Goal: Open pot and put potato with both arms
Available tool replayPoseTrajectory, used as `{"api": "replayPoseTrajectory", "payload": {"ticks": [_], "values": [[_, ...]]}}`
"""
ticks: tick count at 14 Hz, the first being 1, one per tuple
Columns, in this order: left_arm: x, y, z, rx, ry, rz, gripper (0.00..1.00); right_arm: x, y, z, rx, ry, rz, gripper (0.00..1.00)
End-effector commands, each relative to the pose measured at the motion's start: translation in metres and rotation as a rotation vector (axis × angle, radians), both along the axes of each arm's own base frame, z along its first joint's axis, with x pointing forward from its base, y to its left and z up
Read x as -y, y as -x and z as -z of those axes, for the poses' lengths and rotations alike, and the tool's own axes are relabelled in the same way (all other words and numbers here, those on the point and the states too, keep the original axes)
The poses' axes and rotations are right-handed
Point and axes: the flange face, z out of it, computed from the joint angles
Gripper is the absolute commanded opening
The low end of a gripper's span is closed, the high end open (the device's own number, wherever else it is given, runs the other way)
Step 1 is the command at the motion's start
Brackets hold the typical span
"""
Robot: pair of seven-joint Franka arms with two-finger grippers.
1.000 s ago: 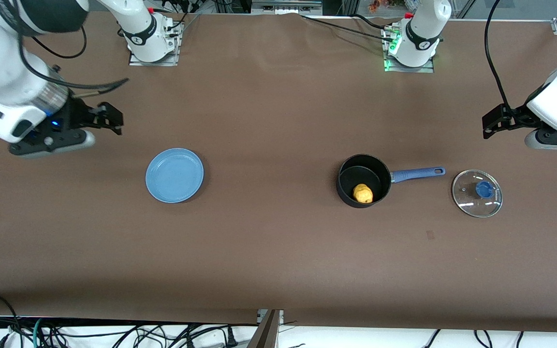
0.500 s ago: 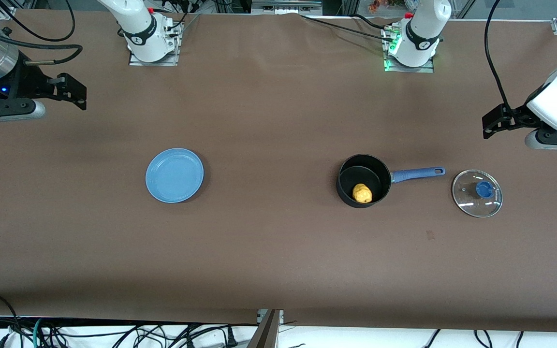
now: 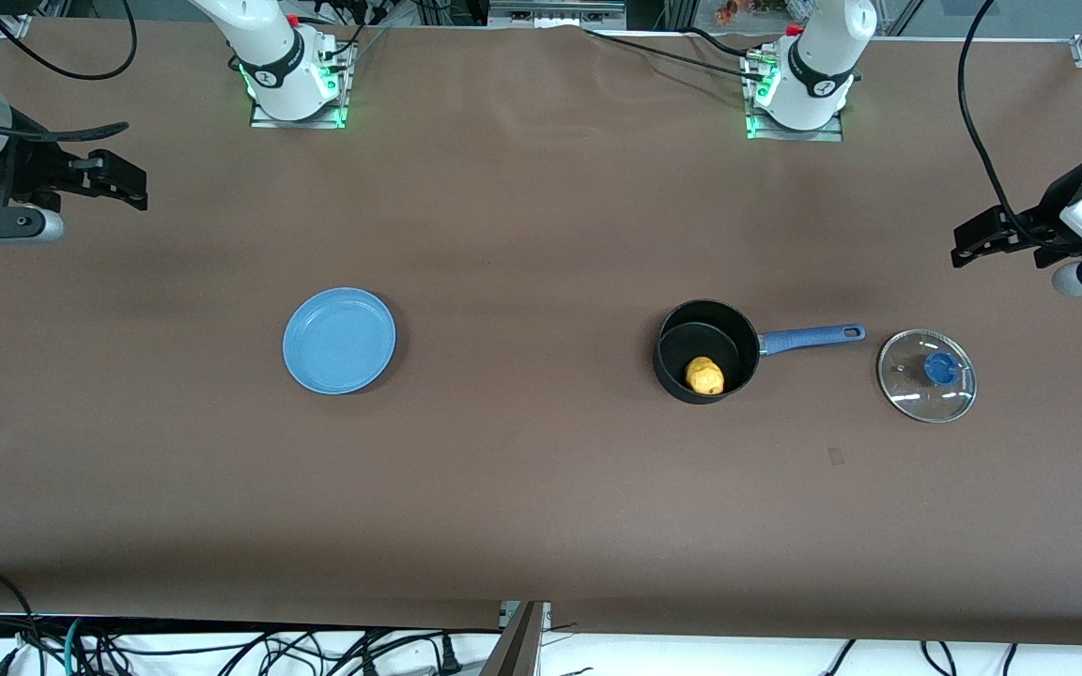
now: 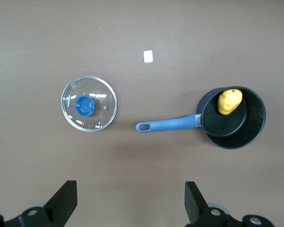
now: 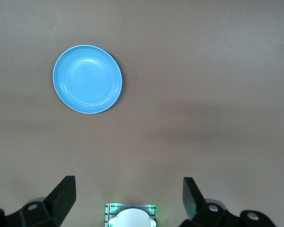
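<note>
The black pot (image 3: 705,351) with a long blue handle (image 3: 811,337) stands open on the table, toward the left arm's end. The yellow potato (image 3: 704,376) lies inside it. The glass lid (image 3: 926,375) with a blue knob lies flat on the table beside the handle's tip. In the left wrist view I see the pot (image 4: 236,127), the potato (image 4: 229,100) and the lid (image 4: 89,109). My left gripper (image 3: 973,241) is open and empty, raised over the table's end near the lid. My right gripper (image 3: 123,180) is open and empty, raised over the right arm's end.
A flat blue plate (image 3: 339,340) lies empty toward the right arm's end; it also shows in the right wrist view (image 5: 87,79). Both arm bases (image 3: 295,80) (image 3: 799,94) stand along the table's edge farthest from the front camera. A small white mark (image 4: 148,56) is on the table.
The right arm has swung up and away toward its end of the table. The left gripper has drawn back slightly toward its end. Pot, potato, lid and plate have not moved.
</note>
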Motion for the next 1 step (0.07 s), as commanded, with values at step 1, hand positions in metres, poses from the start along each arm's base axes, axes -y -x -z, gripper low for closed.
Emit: {"api": "replayPoseTrajectory", "payload": {"ticks": [1], "values": [[0.0062,0.0074,-0.0037,-0.008,0.022,-0.009,1.00,-0.0012,0.0024,-0.0041,-0.001,-0.001,-0.010,1.00]]}}
